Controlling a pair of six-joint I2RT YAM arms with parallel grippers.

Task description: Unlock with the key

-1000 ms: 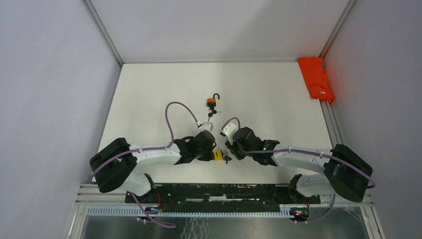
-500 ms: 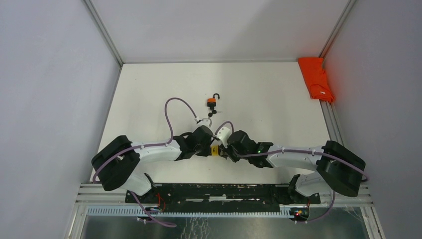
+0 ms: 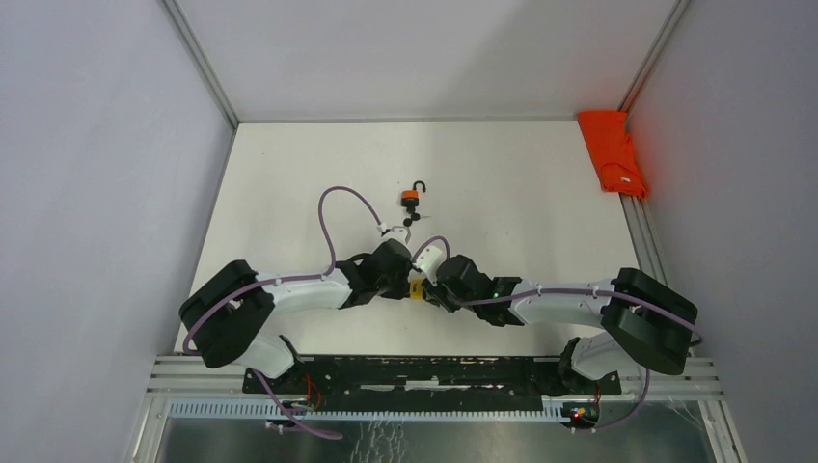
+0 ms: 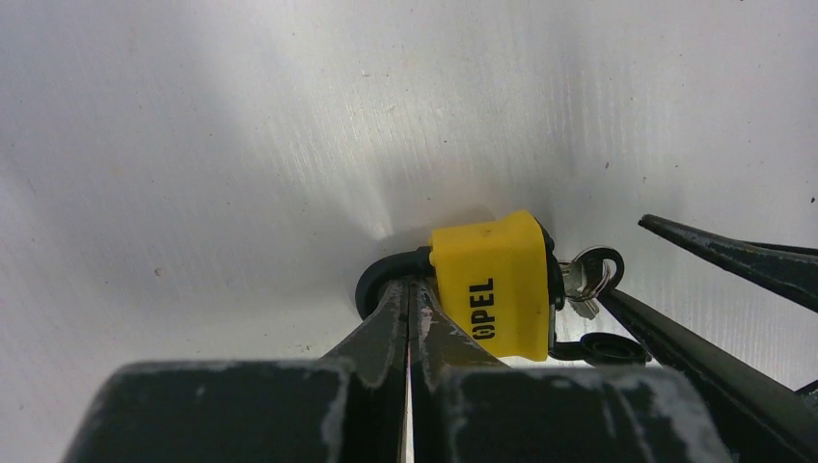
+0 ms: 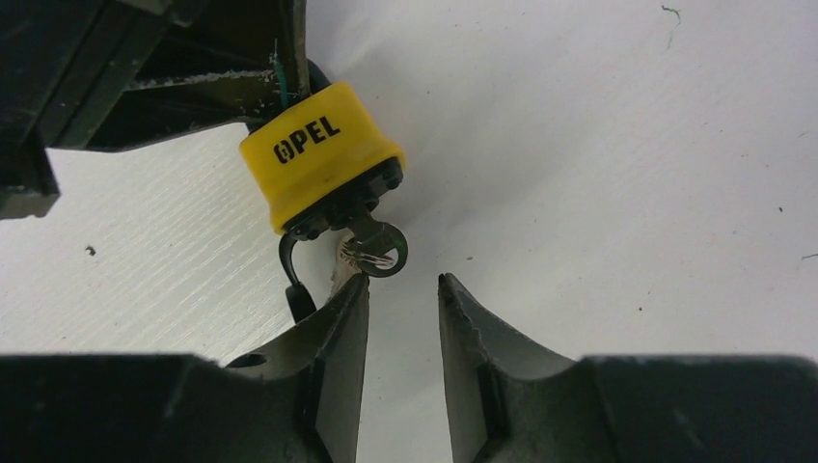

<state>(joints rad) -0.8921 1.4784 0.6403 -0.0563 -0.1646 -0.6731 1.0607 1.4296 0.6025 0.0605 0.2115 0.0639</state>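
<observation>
A yellow padlock (image 3: 416, 289) (image 4: 492, 285) (image 5: 318, 154) lies on the white table between my two grippers. My left gripper (image 4: 407, 285) (image 3: 404, 286) is shut on its black shackle (image 4: 381, 280). A key (image 5: 371, 246) with a ring (image 4: 590, 273) sticks out of the lock's bottom, and a black cap (image 4: 600, 347) dangles beside it. My right gripper (image 5: 403, 280) (image 3: 428, 290) is open just short of the key, with its left fingertip (image 5: 355, 289) at the key ring. Nothing lies between its jaws.
An orange padlock (image 3: 412, 198) with an open shackle and its keys (image 3: 413, 220) lies just beyond the grippers. An orange cloth (image 3: 613, 152) sits at the table's far right edge. Grey walls close in left, right and behind.
My left gripper and the yellow padlock have shifted a little away from the arm bases. My right gripper has closed in on the key from the right, and its jaws have widened.
</observation>
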